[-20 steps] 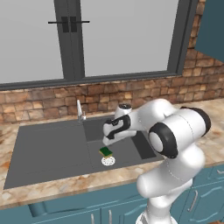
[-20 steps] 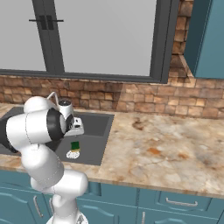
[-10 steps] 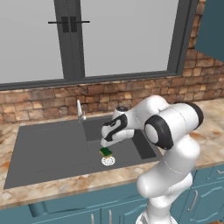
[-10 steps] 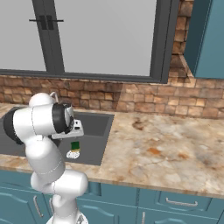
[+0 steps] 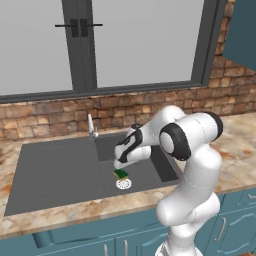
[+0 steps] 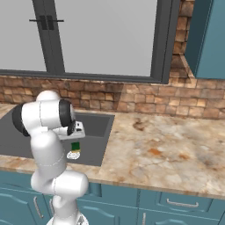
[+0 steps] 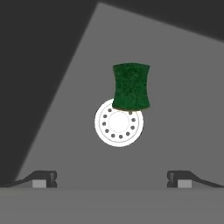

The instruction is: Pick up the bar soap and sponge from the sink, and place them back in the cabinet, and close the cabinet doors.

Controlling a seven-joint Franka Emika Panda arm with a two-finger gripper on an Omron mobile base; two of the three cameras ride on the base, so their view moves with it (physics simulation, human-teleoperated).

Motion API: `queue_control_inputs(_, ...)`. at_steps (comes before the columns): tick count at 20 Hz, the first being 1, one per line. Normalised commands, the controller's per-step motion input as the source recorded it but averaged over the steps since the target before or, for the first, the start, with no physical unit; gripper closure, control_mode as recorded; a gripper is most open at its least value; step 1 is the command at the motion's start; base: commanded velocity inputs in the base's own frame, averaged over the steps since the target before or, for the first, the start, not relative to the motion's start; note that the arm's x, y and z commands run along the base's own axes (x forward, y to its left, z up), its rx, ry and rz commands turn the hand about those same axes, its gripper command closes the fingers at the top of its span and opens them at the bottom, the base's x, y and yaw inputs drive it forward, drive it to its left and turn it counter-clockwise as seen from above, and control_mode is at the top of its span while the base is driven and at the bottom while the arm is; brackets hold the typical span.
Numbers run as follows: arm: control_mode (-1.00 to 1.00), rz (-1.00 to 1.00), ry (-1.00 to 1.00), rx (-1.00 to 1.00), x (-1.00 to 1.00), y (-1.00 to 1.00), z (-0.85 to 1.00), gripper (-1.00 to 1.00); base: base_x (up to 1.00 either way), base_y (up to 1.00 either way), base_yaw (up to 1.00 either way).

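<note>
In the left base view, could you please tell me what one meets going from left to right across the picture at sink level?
Sink drainboard → silver faucet → sponge beside the white drain, under the open pincer → the robot's white arm → marbled counter.

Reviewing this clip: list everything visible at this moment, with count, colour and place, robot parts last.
Flat rectangular sponge: one, dark green face, on the basin floor, overlapping the drain's edge.
Round drain: one, white, basin floor.
Rectangular sink: one, dark grey, set in the counter.
Faucet: one, silver, behind the sink.
Marbled stone counter: one, beige.
Brick backsplash: one, brown, under the window.
Window: one, dark grey frame.
Gripper: one, dark fingertips, open above the sponge.
</note>
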Motion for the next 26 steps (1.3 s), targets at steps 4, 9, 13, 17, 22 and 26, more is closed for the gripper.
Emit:
queue_control_inputs(4, -1.0, 0.0, 0.0, 0.0, 0.24, 0.11, -0.31, -1.0, 0.0, 0.0, 0.0)
queue_control_inputs(9, -1.0, 0.0, 0.0, 0.0, 0.23, 0.11, -0.3, -1.0, 0.0, 0.0, 0.0)
queue_control_inputs(13, -1.0, 0.0, 0.0, 0.0, 0.3, 0.02, -0.21, -1.0, 0.0, 0.0, 0.0)
queue_control_inputs(17, -1.0, 0.0, 0.0, 0.0, 0.31, 0.0, -0.19, -1.0, 0.0, 0.0, 0.0)
queue_control_inputs(22, -1.0, 0.0, 0.0, 0.0, 0.33, 0.0, -0.24, -1.0, 0.0, 0.0, 0.0)
queue_control_inputs(26, -1.0, 0.0, 0.0, 0.0, 0.27, 0.0, -0.27, -1.0, 0.0, 0.0, 0.0)
